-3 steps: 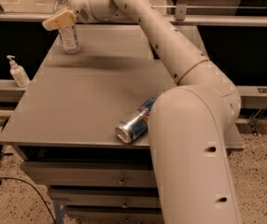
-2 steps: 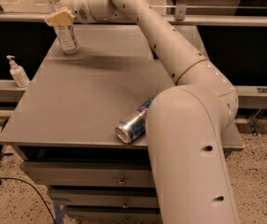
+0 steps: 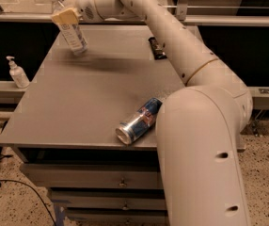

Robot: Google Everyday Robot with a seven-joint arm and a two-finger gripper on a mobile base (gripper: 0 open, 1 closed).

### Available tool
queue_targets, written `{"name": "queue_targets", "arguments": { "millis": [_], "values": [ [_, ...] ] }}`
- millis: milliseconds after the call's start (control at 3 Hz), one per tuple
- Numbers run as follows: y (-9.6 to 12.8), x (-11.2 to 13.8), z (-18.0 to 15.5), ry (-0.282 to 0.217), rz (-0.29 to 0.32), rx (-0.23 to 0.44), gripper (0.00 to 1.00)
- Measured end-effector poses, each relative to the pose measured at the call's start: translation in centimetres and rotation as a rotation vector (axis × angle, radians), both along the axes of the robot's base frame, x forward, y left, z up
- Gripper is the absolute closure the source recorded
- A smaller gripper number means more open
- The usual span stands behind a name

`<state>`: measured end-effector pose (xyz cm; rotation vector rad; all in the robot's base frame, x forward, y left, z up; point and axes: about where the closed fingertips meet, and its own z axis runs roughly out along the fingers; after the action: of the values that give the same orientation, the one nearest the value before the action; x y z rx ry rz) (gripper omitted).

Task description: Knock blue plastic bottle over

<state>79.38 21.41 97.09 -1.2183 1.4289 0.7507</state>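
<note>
A grey counter [image 3: 78, 107] with drawers beneath it stands on a speckled floor. Near the counter's front edge, a blue-and-silver can [image 3: 137, 122] lies on its side, just beside the robot's bulky arm [image 3: 205, 140]. Off the counter's left side, a white pump bottle [image 3: 17, 73] stands on a low ledge. At the counter's far left corner the blue plastic bottle [image 3: 73, 32] is tilted, its cap leaning left. The hand [image 3: 65, 17] is against the bottle's upper part; I cannot tell whether it is open or closed.
</note>
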Motion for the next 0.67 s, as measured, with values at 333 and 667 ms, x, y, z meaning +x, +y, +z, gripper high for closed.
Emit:
{"name": "queue_targets", "arguments": {
  "millis": [333, 667],
  "values": [
    [-4.6, -1.3, 2.5, -0.022, -0.010, -0.056, 1.00],
    [-8.2, -3.1, 4.7, -0.038, 0.007, -0.170, 1.00]
  ]
}}
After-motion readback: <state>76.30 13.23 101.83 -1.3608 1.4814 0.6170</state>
